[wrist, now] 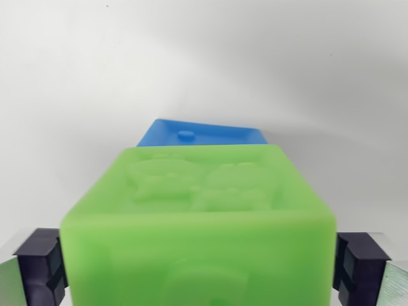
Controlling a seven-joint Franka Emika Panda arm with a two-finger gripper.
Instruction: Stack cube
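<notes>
Translucent green plastic cube (199,223) with embossed figures on top, pinched between the gripper's (199,268) dark pads (41,261); blue plastic cube (201,134) peeks out right behind it.

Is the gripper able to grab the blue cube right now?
Probably not yet. The gripper is shut on the green cube, which fills the space between its pads. The blue cube sits beyond it, mostly hidden behind the green one.
</notes>
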